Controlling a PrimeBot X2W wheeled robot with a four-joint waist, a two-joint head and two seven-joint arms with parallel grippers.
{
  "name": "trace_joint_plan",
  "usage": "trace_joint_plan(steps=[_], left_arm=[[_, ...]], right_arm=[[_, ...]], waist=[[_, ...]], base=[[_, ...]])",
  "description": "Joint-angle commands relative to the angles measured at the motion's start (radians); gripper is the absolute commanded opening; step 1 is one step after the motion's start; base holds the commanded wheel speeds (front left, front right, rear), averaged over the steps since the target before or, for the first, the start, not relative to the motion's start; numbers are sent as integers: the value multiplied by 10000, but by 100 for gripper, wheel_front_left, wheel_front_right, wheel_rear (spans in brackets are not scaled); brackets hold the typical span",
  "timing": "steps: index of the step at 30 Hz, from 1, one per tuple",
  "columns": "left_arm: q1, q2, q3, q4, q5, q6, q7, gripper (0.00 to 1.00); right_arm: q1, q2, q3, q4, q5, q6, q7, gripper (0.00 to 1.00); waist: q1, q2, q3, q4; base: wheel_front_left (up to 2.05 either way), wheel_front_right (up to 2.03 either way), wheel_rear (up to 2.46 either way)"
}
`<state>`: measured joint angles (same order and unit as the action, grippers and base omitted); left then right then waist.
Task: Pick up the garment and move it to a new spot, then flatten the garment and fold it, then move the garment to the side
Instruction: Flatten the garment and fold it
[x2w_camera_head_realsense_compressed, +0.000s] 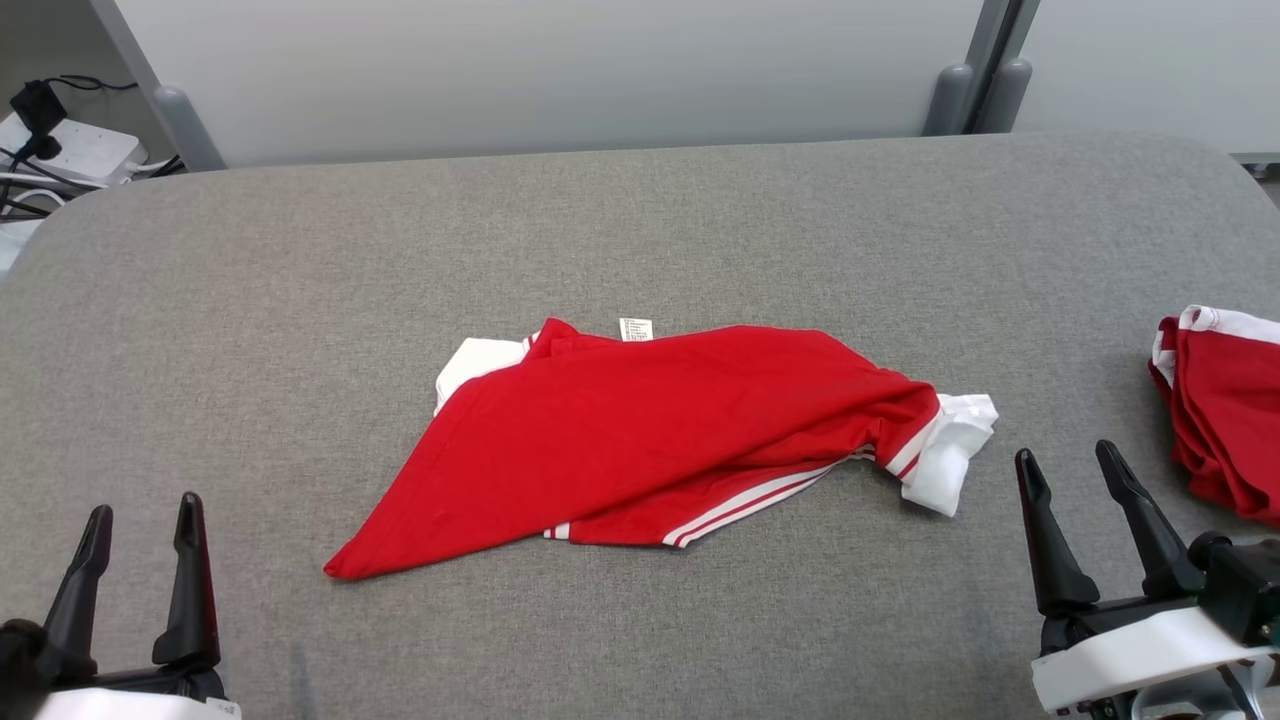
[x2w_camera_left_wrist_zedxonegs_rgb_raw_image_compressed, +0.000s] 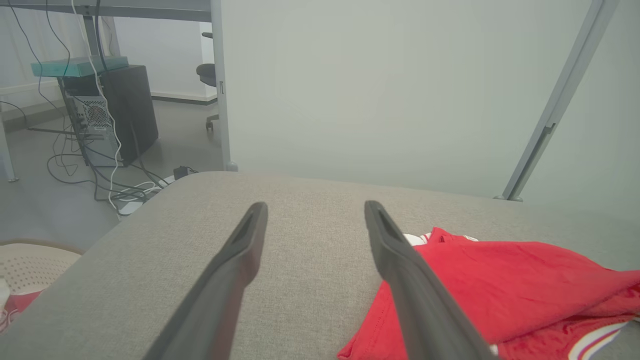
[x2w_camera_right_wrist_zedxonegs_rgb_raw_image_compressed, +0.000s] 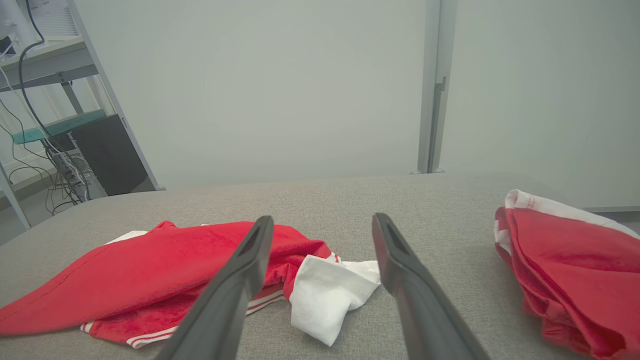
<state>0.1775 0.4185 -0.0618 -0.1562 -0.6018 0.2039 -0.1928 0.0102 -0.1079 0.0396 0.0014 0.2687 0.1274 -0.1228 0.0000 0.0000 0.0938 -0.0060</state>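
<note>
Left hand and right hand are both wide open and empty at the near edge of the desk. The red T-shirt lies crumpled mid-desk just beyond them, so I'd say pickup, flattening and folding are all left to do.

The garment is a red tee with white sleeves and white stripes, lying rumpled and half folded over itself in the middle of the grey table. One red corner points near-left, a white sleeve is bunched at the right end, and a small label sticks out at the far edge.
</note>
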Motion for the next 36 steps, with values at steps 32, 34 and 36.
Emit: trace_joint_plan(steps=[32,34,36], left_arm=[[-8831,444,-2332,5166,-2596,-2992,6703,100],[-9141,487,-2344,5571,-2836,-2924,7333,100],[-9429,501,-2322,5937,-3121,-2855,7941,100]], right_arm=[[-1879,143,738,-14,157,33,-967,100],[-1991,172,785,139,193,33,-1062,100],[-2094,199,855,274,227,33,-1140,100]], waist=[[0,0,2862,-2017],[0,0,2921,-2158],[0,0,2960,-2293]], base=[[0,0,0],[0,0,0],[0,0,0]])
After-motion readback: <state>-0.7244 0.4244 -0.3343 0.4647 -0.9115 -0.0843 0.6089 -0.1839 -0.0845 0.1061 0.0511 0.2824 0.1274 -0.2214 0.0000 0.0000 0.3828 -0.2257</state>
